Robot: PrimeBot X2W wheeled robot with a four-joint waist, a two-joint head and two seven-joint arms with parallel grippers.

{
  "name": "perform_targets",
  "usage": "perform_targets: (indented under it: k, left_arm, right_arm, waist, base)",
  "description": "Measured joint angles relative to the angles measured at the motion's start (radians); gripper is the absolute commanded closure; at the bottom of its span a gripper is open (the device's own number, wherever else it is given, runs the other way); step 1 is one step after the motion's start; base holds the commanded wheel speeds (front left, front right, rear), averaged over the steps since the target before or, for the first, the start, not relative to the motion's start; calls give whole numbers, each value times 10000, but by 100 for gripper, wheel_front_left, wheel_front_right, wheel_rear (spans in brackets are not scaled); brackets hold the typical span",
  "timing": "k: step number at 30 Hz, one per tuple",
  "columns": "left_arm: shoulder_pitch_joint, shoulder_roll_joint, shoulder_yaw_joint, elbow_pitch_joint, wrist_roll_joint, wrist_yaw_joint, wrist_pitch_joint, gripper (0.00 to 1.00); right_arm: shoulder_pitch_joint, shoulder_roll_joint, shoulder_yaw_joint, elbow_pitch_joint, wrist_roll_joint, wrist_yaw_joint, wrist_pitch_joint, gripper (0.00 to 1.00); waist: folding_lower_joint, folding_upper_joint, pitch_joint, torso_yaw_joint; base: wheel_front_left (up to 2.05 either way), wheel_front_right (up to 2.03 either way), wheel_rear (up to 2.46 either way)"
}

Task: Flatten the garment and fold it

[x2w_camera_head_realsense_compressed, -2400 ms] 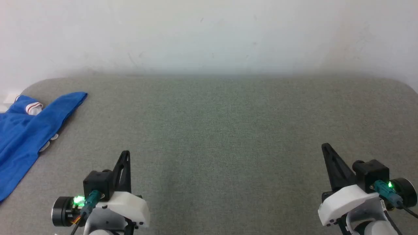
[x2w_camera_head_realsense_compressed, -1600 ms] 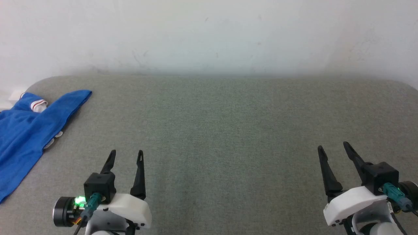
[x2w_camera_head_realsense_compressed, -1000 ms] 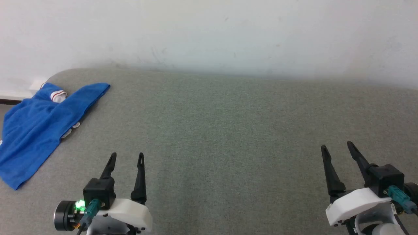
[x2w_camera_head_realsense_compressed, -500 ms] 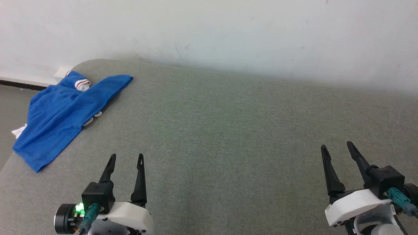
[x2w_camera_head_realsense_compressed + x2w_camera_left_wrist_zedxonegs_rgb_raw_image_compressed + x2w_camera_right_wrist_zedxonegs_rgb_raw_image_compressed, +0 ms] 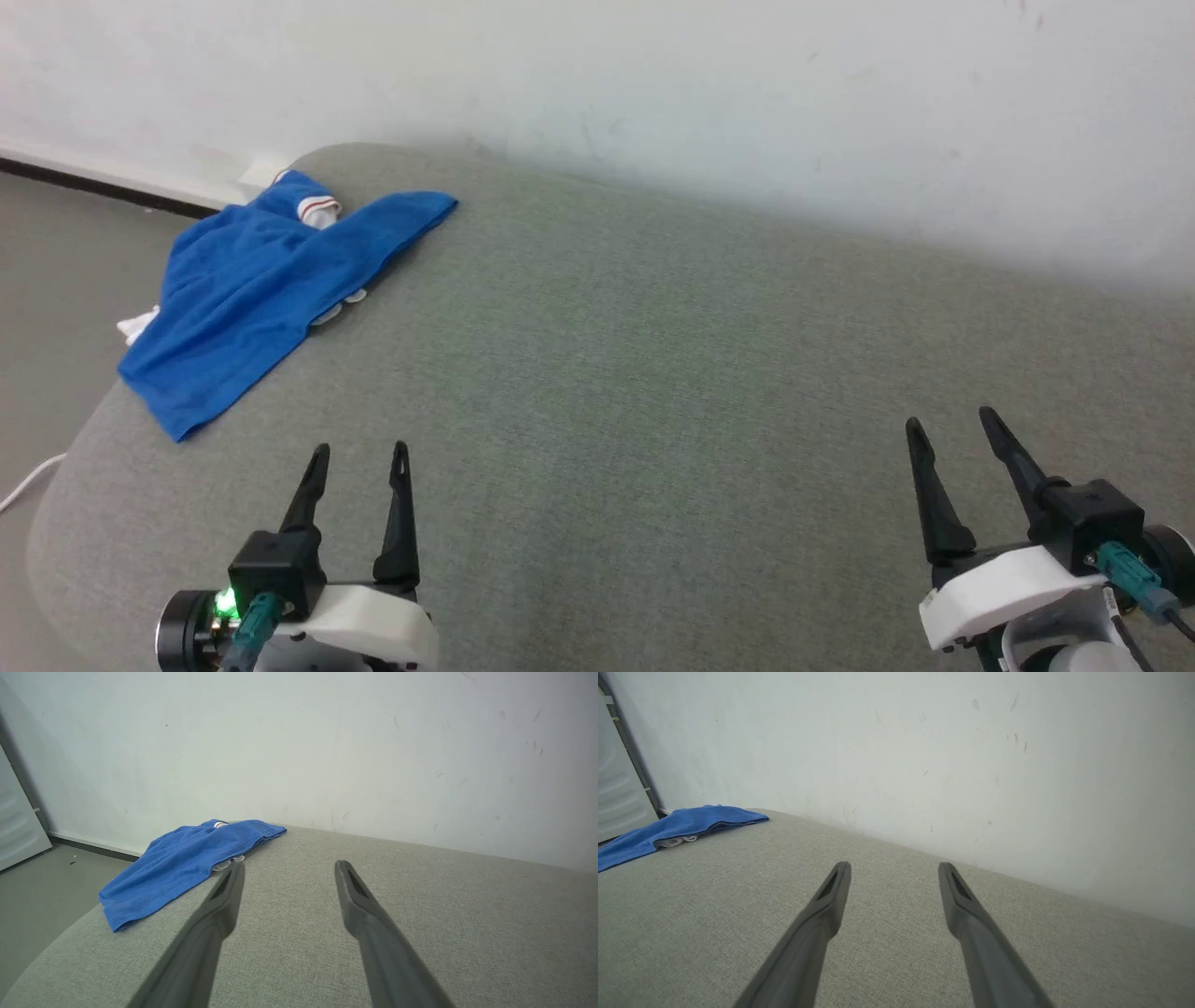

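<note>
1. A grey fabric-covered bench (image 5: 653,373) stands against a pale wall (image 5: 653,84). Grey floor (image 5: 56,271) shows past the bench's left edge.
2. The garment (image 5: 271,289), a royal-blue shirt, lies bunched on the far left corner of the bench. Its left side hangs a little over the rounded edge.
3. The left fingers (image 5: 400,513) rise from the near left of the bench. They are spread apart and hold nothing.
4. The right fingers (image 5: 929,490) rise from the near right. They too are spread apart and empty.
5. The relation that matters: the garment lies ahead of the left fingers, further from the robot and off to their left, with bare bench between them.
6. The left arm is clearly the nearer one. The right fingers are well apart from the garment, across most of the bench.
7. In the left wrist view the garment (image 5: 187,863) sits ahead and to the left of the finger line. In the right wrist view the garment (image 5: 668,828) is a low blue strip at the far left.
8. The garment's long axis runs on a diagonal, from a squared blue end at the near left to a pointed blue corner at the far right.
9. Red-and-white striped trim shows at the far end, beside the wall. Small white patches peek from under the right edge and at the left edge.
10. No lettering or number can be seen, so which face is up cannot be told.
11. Judged from this layout, flattening has not begun. A reach to the far left would come first, probably led by the left arm.
</note>
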Motion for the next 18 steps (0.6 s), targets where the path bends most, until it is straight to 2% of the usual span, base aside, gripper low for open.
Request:
perform_targets:
  k: [18]
  left_arm:
    - [245, -2, -54, 29, -322, 104, -366, 0]
  right_arm:
    - [-198, 4, 510, 320, 67, 0, -362, 0]
  waist:
    - [0, 1, -63, 1408]
  base:
    - [0, 0, 0]
